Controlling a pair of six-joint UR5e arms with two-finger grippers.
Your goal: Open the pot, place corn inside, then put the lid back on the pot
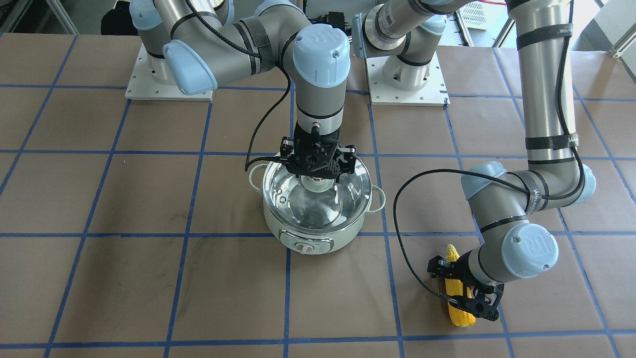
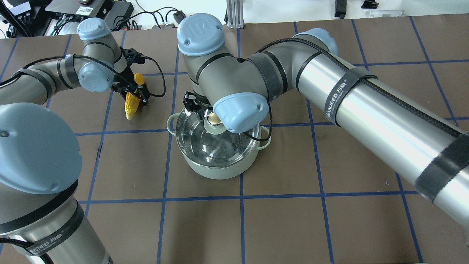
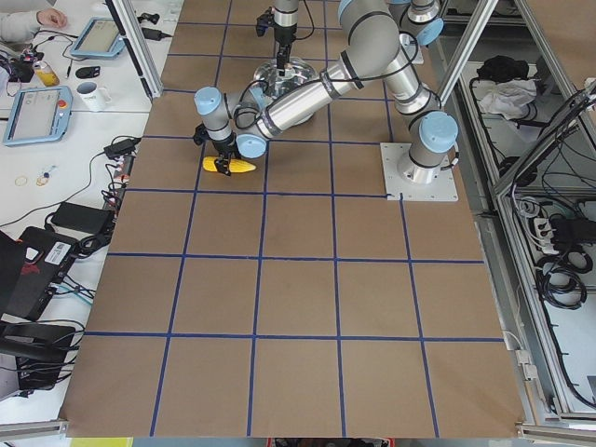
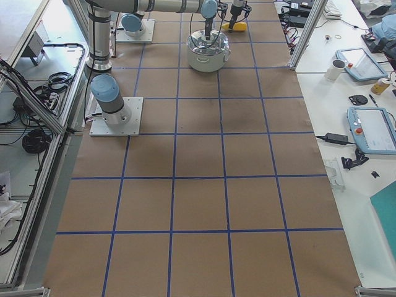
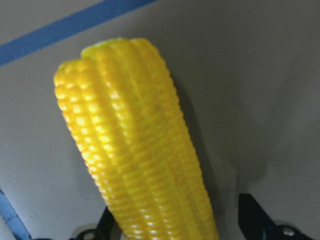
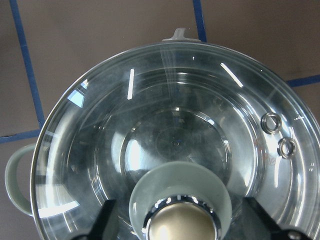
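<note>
The pot (image 1: 318, 233) stood on the brown, blue-gridded surface (image 1: 149, 278). In the front-facing view its control panel faced 6 o'clock and its loop handles sat at about 9 and 3 o'clock. The glass lid (image 1: 343, 194) lay seated on the rim, closing the pot.

The right pincer (image 1: 318, 181) hung straight down over the lid's knob (image 6: 180, 220). In the right wrist view its jaws were spread, one on each side of the knob's pale green base, with a gap visible on both sides, so it held nothing.

The corn (image 1: 457, 311) lay flat on the surface at about 4 o'clock from the pot, well apart from it, with its tapered tip toward 12 o'clock. The left pincer (image 1: 459, 291) was lowered over the cob's middle. Its jaws straddled the cob, and the left wrist view showed bare surface between the cob and one finger (image 5: 252, 215), so the jaws were parted rather than clamped.
</note>
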